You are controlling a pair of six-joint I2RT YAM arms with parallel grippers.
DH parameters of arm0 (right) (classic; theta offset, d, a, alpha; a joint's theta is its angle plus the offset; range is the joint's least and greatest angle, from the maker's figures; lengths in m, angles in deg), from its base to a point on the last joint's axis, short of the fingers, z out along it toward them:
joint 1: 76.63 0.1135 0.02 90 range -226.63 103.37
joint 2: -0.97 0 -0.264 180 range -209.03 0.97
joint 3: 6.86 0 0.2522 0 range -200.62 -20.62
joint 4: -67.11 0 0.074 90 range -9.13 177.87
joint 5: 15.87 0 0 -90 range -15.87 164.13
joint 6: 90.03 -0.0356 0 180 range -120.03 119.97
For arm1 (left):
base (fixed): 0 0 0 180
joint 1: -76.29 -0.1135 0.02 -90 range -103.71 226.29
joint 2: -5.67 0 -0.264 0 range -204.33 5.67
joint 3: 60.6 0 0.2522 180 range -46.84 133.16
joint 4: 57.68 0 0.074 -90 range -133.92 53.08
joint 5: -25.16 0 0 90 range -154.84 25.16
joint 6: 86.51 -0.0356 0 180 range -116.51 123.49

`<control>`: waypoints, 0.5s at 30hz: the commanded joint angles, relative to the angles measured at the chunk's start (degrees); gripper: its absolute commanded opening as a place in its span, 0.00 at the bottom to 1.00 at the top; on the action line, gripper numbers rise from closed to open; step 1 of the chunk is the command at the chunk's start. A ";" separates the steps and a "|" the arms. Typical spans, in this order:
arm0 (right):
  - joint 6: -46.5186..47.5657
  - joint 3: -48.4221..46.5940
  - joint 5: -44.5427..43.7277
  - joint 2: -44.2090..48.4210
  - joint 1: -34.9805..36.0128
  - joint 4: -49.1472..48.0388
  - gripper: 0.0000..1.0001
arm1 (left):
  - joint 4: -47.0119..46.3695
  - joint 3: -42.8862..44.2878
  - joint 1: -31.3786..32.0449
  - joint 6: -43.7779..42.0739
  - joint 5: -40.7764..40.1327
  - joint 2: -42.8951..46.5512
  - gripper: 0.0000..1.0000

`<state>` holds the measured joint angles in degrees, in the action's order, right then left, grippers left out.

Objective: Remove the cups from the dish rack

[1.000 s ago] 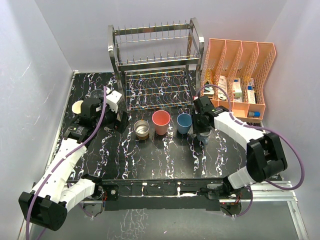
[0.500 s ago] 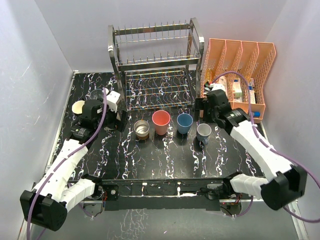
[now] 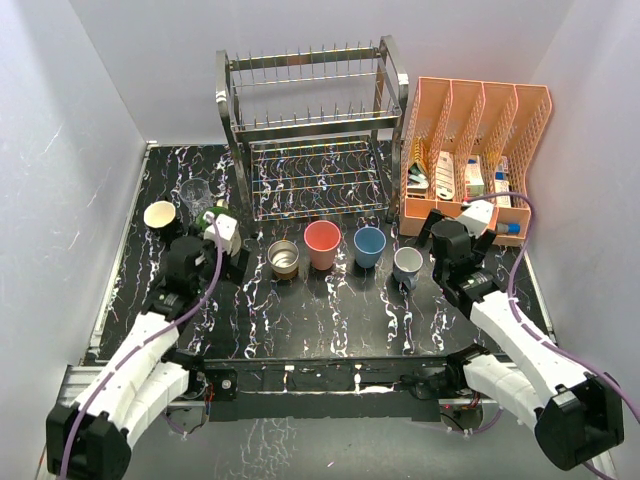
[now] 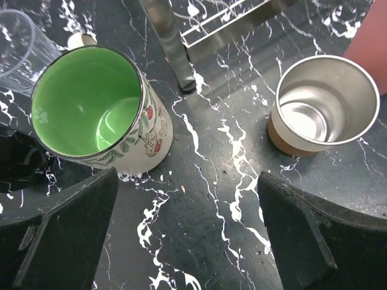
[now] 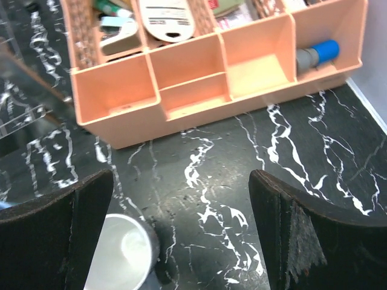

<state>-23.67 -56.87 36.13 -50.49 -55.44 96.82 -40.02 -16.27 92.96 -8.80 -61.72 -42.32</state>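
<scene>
1. Left gripper [image 4: 187,241]: jaws wide open, empty. Green mug [image 4: 97,109] stands upright just ahead, toward one finger. Metal cup [image 4: 323,106] is ahead of the other.
2. Right gripper [image 5: 181,241]: jaws open, empty. Grey mug [image 5: 121,257] shows in the gap, beside one finger.
3. Rack [image 3: 310,130] is beyond both grippers. Pink cup [image 3: 322,243] and blue cup [image 3: 369,246] stand between them.

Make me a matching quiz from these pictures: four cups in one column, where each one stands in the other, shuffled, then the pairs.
1. metal cup
2. grey mug
3. cream cup
4. blue tumbler

A. nearest the orange organizer
B. leftmost on the table
C. between the pink tumbler and the grey mug
D. just left of the pink tumbler

Pairs: 1-D, 2-A, 3-B, 4-C.
</scene>
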 commanded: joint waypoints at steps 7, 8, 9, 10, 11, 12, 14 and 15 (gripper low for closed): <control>-4.29 9.61 -9.36 -0.24 -7.05 -22.47 0.98 | -22.20 -18.19 -0.05 7.70 -6.95 19.85 0.97; -3.50 10.53 -9.22 -0.89 -7.72 -24.67 0.98 | -24.28 -19.77 -0.10 8.05 -8.54 20.36 0.97; -2.85 11.45 -9.08 -2.03 -8.39 -26.75 0.98 | -26.33 -21.24 -0.12 8.14 -10.08 20.51 0.97; -2.18 11.84 -8.76 -3.14 -9.09 -28.31 0.98 | -28.73 -22.52 -0.11 8.05 -11.48 20.15 0.97; -1.70 12.02 -8.40 -4.33 -9.87 -29.60 0.98 | -30.91 -23.64 -0.14 7.77 -12.82 19.30 0.97; -1.83 12.30 -8.22 -5.51 -10.76 -30.77 0.98 | -33.24 -24.55 -0.10 7.40 -14.11 17.99 0.97; -1.93 13.87 -7.35 -6.57 -12.34 -34.48 0.98 | -37.40 -25.60 -0.14 6.30 -16.79 14.16 0.97; -2.12 14.91 -6.66 -6.70 -13.18 -36.54 0.98 | -39.60 -25.86 -0.14 5.69 -18.49 11.12 0.97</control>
<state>-26.34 -44.15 29.44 -56.35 -66.02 73.02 -66.55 -40.60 92.96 -2.37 -72.32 -24.64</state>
